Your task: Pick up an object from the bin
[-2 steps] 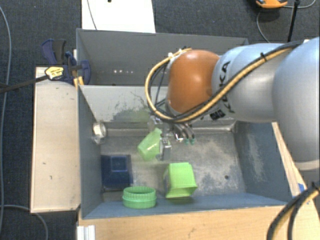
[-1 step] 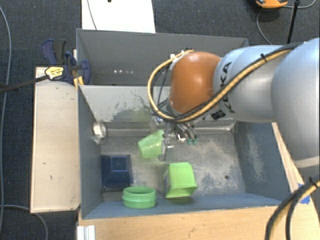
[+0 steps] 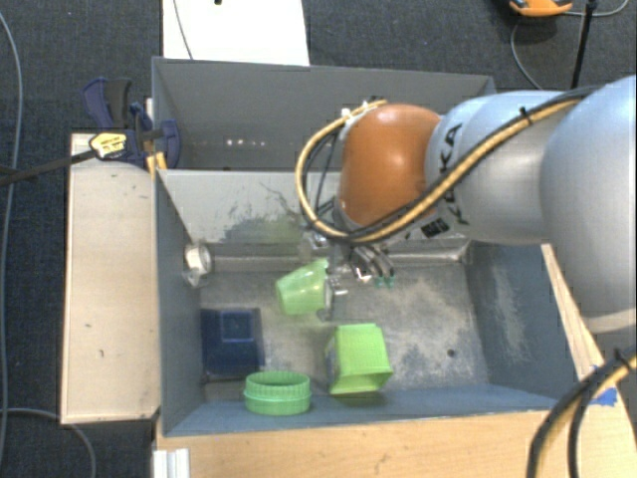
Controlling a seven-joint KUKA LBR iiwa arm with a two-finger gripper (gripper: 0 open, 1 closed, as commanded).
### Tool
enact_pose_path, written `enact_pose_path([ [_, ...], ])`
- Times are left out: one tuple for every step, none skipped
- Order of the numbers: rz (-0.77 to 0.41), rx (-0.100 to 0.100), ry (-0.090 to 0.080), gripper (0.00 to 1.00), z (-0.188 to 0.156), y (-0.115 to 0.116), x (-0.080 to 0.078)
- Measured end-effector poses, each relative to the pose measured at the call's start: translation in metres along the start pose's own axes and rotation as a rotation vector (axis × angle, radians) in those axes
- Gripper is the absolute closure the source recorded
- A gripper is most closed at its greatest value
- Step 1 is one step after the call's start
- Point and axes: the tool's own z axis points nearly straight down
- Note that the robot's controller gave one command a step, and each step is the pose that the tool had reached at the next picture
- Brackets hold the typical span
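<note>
From my end the claw point(image 3: 344, 279) sits low in the bin point(image 3: 468, 312), centre of frame, tucked under the arm's orange cover point(image 3: 388, 162). It's right up against the right end of a pale green plastic cup point(image 3: 301, 291) lying on its side. That cup is what I'd call the target: mid-bin, just left of the claw, apparently touching it. Can't tell whether the claw is spread or pressed together, since the cover and cables point(image 3: 317, 172) block most of it, so I won't claim a hold. Nearby there's a bright green block point(image 3: 358, 357) just below the claw, a green ring point(image 3: 277, 392) by the bottom wall, a dark blue box point(image 3: 231, 339) at lower left, and a small metal cylinder point(image 3: 197, 259) at far left, well apart. Risks, as I judge them: the cup is round and on its side, so off-centre contact could roll it left toward the blue box instead of seating it. The thin wall may squash or pop out under squeeze, and if only the rim is caught it'll prob tip and drop on the lift. The green block is near enough that a sideways correction could nudge it. W/ the view blocked, I also can't confirm grip before lifting.
</note>
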Motion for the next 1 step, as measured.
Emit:
enact_pose_path([
  [-0.111,-0.001,0.002,1.00,0.0222,-0.0033,-0.0011],
])
